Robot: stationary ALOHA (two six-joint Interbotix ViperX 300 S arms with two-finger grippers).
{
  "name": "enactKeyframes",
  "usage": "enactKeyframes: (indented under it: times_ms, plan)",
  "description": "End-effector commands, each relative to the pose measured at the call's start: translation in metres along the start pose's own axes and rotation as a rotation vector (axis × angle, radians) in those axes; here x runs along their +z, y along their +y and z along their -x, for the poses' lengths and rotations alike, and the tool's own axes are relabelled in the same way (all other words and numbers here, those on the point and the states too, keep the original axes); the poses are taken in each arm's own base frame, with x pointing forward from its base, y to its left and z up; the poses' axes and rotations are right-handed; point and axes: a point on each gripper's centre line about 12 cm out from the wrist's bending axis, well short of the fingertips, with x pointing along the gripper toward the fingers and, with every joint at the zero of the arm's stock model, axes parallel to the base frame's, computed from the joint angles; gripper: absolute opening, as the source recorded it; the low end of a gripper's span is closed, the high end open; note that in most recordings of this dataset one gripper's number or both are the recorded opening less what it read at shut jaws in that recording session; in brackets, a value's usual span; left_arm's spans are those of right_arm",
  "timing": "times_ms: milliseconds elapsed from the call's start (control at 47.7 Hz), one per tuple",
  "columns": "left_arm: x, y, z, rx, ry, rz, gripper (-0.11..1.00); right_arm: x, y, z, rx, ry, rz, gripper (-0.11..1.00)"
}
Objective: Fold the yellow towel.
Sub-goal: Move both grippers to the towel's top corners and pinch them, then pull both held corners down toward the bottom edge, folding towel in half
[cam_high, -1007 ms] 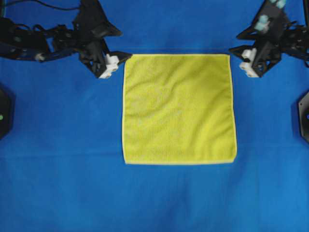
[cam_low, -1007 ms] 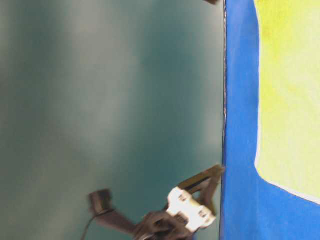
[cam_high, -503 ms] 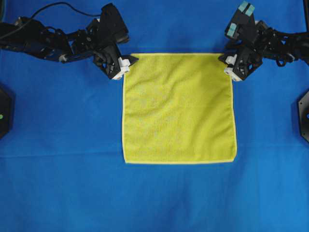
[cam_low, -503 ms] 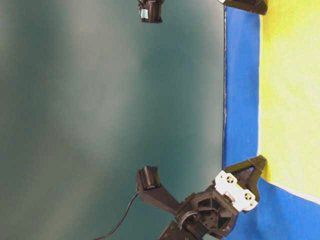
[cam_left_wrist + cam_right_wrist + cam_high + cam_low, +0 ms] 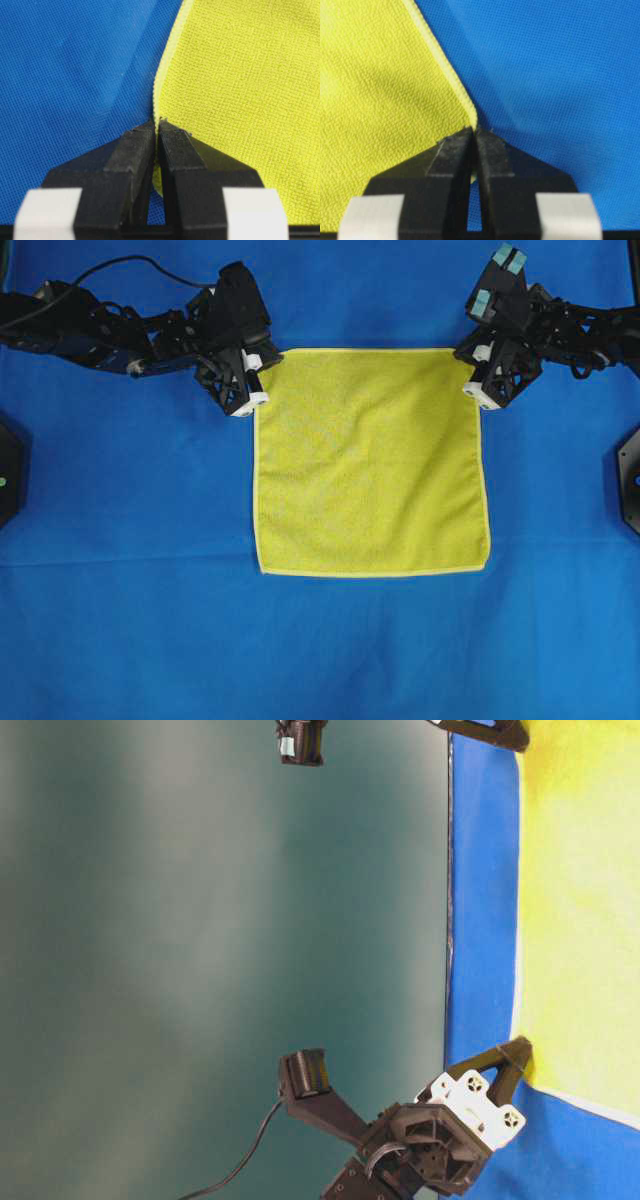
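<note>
Towel first: from overhead the square bright-yellow microfibre towel (image 5: 370, 462) lies flat mid-frame on the large blue cloth (image 5: 320, 650), the left gripper (image 5: 252, 383) and right gripper (image 5: 478, 373) at its two upper corners. Table-level shows one black gripper tip touching its hem at lower right. Both wrist views show jaws pinched tight on a rounded corner (image 5: 159, 131), (image 5: 471, 116); soft, light and limp, it probably droops, so corners are the right hold.

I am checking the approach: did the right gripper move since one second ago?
Yes. The right gripper moved left and down in the overhead view, onto the yellow towel corner.
</note>
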Motion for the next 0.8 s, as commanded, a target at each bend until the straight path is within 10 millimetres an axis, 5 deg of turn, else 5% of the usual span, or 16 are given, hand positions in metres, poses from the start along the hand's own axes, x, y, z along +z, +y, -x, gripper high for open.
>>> enactKeyframes:
  times_ms: [0, 315, 566, 776]
  plan:
    - [0.010, -0.001, 0.005, -0.003, -0.020, -0.007, 0.01, 0.009, -0.001, 0.004, -0.003, -0.031, -0.004, 0.02]
    - [0.043, 0.001, 0.036, -0.001, -0.052, -0.053, 0.01, 0.024, -0.002, 0.033, -0.009, -0.067, -0.013, 0.02]
    - [0.048, -0.001, 0.049, -0.010, -0.021, -0.068, 0.01, 0.031, 0.002, 0.052, 0.000, -0.101, -0.002, 0.02]
    - [0.045, -0.036, 0.056, -0.087, 0.024, -0.119, 0.01, 0.028, 0.028, 0.068, 0.064, -0.078, 0.016, 0.02]
